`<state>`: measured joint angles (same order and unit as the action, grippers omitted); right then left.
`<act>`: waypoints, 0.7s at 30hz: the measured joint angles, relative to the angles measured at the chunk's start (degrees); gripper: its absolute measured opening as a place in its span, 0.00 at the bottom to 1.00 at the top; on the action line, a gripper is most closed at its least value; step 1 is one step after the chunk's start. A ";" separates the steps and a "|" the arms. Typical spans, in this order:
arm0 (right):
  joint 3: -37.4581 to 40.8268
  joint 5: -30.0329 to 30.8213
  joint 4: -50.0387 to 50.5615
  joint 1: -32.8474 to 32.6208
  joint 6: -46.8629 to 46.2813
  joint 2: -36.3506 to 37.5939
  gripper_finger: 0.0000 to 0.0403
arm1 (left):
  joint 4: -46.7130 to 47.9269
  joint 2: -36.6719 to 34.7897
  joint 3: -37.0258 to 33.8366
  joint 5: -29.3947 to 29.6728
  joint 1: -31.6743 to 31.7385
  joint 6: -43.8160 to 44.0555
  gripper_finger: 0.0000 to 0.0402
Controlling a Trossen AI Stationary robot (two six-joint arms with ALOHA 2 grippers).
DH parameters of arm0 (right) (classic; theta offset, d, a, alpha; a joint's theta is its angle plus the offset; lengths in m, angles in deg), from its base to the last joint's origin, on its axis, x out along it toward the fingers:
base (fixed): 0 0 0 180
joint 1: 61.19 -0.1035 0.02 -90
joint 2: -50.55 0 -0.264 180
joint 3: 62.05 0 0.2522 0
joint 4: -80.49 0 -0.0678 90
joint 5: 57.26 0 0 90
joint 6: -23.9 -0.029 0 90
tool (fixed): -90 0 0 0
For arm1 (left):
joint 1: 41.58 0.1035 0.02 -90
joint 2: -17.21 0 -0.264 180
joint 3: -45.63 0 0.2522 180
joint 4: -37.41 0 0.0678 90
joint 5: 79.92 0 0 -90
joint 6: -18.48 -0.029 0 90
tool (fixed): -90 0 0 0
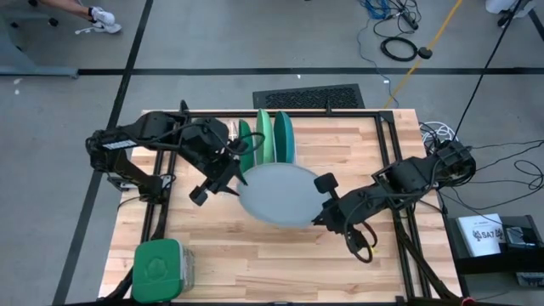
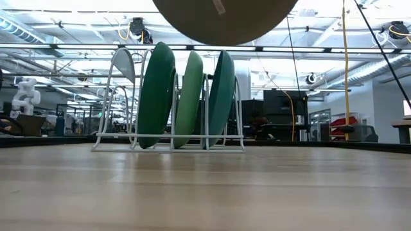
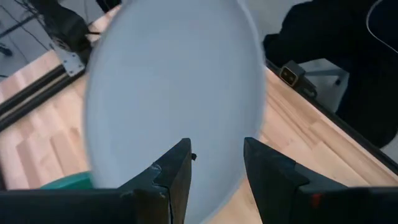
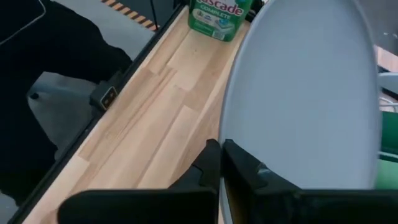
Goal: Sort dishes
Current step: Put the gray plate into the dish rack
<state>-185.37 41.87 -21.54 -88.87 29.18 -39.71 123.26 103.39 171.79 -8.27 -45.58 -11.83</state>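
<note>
The grey plate (image 1: 276,194) hangs over the table's middle; the low view shows its underside (image 2: 225,19) clear of the tabletop. My right gripper (image 1: 323,204) is shut on its right rim. My left gripper (image 1: 238,177) is open at the plate's left rim, and its fingers (image 3: 177,171) stand on either side of that edge (image 3: 217,180). The dark green plate (image 2: 157,96), the light mint plate (image 2: 188,96) and the teal plate (image 2: 221,96) stand on edge in the white wire rack (image 2: 115,77) at the table's far side. My right gripper (image 4: 221,149) pinches the grey plate's right rim (image 4: 233,134) between its two fingers, coming from the table's right side. The plate is lifted clear of the table, roughly level. My left gripper: I cannot tell whether its open fingers touch the plate's left rim.
A green square lidded container (image 1: 159,268) stands at the table's near left corner. The rack with its three plates (image 1: 265,136) stands at the far edge, just behind the grey plate. Bare wood (image 1: 280,263) lies near the front edge. Cables lie on the floor beyond.
</note>
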 joint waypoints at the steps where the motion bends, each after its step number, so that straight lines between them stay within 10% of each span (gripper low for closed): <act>1: 0.00 0.04 0.00 0.06 0.21 0.00 0.00 | 0.33 0.07 0.00 0.02 -0.25 0.01 0.37; 21: 0.00 0.68 -1.02 0.61 2.80 -0.02 0.00 | 1.18 1.89 -3.47 -1.49 -2.55 -0.19 0.37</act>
<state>-185.37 42.55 -22.56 -88.26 31.98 -39.73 124.43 105.28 168.33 -9.76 -48.13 -12.02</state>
